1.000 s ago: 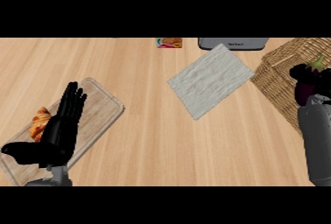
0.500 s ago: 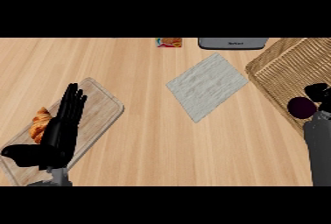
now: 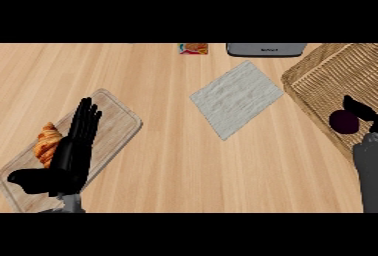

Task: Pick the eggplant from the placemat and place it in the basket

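The dark purple eggplant (image 3: pixel 342 121) lies at the right edge of the head view, in the wicker basket (image 3: pixel 322 76). My right hand (image 3: pixel 362 113) is opening beside it on the right and has let it go; most of the hand is cut off by the picture's edge. The grey placemat (image 3: pixel 236 98) lies bare and slanted in the middle, left of the basket. My left hand (image 3: pixel 72 148) rests open with straight fingers at the lower left.
A wooden cutting board (image 3: pixel 117 124) lies under my left hand, with a croissant (image 3: pixel 48 143) on it. At the back edge stand a grey appliance (image 3: pixel 266 48) and a small colourful packet (image 3: pixel 193 48). Bare wooden counter lies between board and placemat.
My right hand has drawn the eggplant nearer to me, from deeper over the basket to its near rim, then let it go and drew back a little to the right. The left hand has shifted slightly to the right and nearer to me.
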Available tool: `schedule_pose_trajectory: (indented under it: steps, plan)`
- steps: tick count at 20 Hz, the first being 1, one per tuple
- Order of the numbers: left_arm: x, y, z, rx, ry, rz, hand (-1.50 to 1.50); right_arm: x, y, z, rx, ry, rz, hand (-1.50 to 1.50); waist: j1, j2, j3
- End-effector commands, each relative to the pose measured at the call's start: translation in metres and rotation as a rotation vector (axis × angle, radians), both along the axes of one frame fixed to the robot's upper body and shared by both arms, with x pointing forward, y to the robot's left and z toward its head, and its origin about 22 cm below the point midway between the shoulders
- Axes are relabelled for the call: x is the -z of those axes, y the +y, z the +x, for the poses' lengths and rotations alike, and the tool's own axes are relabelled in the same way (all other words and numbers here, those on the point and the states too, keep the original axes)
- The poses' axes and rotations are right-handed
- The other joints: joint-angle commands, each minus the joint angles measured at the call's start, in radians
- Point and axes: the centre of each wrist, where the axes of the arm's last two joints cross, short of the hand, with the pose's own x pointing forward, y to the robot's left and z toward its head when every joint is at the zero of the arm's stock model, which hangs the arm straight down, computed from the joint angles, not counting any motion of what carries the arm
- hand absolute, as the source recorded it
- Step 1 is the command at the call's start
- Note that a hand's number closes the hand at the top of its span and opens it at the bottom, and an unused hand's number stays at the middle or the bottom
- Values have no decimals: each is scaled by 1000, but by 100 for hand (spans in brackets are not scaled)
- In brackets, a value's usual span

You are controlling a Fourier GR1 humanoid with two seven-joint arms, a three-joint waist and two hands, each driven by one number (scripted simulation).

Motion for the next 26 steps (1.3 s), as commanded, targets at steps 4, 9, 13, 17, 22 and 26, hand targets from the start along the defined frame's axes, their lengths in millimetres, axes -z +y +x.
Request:
schedule_pose_trajectory:
  steps: [4,9,13,17,22,26]
  plan:
    - [-5,-9,9,10,4,-10,0,-9,-6,2,7,-163,-114,-150,-1,3,3]
    - [-4,9,5,-5,3,-5,0,-31,5,-14,70,-241,-233,-150,-8,0,2]
    - [2,7,1,-12,6,5,0,-40,1,-44,158,-210,-246,-150,-13,-2,2]
    - [5,10,11,-4,0,-20,0,-62,-20,-59,241,-267,-273,-150,-16,0,2]
    - [7,21,5,-14,13,2,0,-94,-1,-114,254,-423,-247,-150,-28,-4,1]
    - [-4,16,23,-1,6,-5,0,-104,8,-152,194,-397,-238,-150,-20,0,2]
